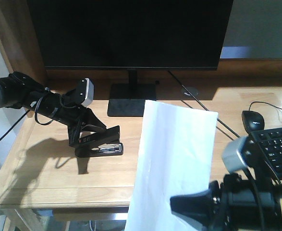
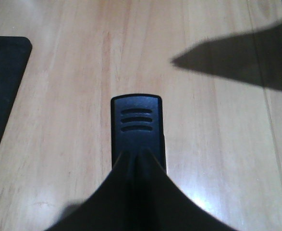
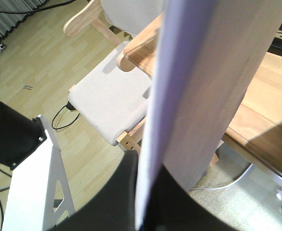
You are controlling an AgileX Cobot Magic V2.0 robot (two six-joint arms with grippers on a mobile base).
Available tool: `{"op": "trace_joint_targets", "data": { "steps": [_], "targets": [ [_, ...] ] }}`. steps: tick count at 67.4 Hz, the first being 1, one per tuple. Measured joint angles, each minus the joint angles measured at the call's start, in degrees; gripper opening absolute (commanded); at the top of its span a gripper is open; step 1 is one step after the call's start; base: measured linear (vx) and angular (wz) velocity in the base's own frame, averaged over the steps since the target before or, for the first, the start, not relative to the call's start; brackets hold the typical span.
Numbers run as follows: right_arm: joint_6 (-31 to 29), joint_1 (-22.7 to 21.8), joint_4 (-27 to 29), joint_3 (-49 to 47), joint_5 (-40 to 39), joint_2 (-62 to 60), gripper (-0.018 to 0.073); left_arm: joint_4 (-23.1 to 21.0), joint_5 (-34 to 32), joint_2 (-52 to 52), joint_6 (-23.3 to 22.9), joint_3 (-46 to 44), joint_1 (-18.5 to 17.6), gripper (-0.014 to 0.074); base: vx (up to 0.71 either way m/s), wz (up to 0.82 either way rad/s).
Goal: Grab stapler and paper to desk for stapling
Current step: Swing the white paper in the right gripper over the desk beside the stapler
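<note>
Stapler point(image 1: 104, 144): small, black and matte. The left wrist view point(image 2: 137, 122) shows a rounded end with three moulded grooves on top. In the front view its top arm is angled up from the base. The base seems to rest on the desk in front of the stand, left of the paper.
Left gripper point(image 1: 85, 139): its dark fingers point(image 2: 126, 187) are closed tight on the stapler's rear, with no gap showing between them.
Paper point(image 1: 174, 154): a large, plain white sheet, smooth and slightly bowed. It is held in the air, tilted, over the desk's front edge. The right wrist view point(image 3: 198, 72) shows it nearly edge-on.
Right gripper point(image 1: 184, 204): black, pinched shut on the paper's lower part. The sheet runs down between its fingers point(image 3: 126, 202).
Desk point(image 1: 44, 178): light wood in jointed planks, with visible grain point(image 2: 217, 134) and a rounded front edge point(image 3: 270, 96).
Monitor point(image 1: 131, 29): a wide black screen at the back.
Stand point(image 1: 128, 98): a flat, black rectangular plate, seen at the left edge of the left wrist view point(image 2: 1, 82).
Keyboard point(image 1: 280, 147): black, at the right.
Mouse point(image 1: 252, 119): black and corded, behind the keyboard.
Chair point(image 3: 112, 101): wooden frame with a pale fabric cushion, below the desk edge.
</note>
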Motion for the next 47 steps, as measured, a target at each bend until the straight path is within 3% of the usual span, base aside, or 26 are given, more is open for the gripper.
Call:
{"op": "trace_joint_targets", "data": {
  "steps": [10, 31, 47],
  "targets": [
    [0.4, 0.0, -0.1, -2.8, 4.2, 4.8, -0.0005, 0.0, 0.0, 0.0, 0.0, 0.0, 0.0, -0.0006, 0.00, 0.00],
    [4.4, 0.0, 0.4, -3.1, 22.2, 17.3, -0.0005, 0.0, 0.0, 0.0, 0.0, 0.0, 0.0, -0.0006, 0.00, 0.00],
    [5.7, 0.0, 2.7, -3.3, 28.3, 24.7, -0.0005, 0.0, 0.0, 0.0, 0.0, 0.0, 0.0, -0.0006, 0.00, 0.00]
  ]
}}
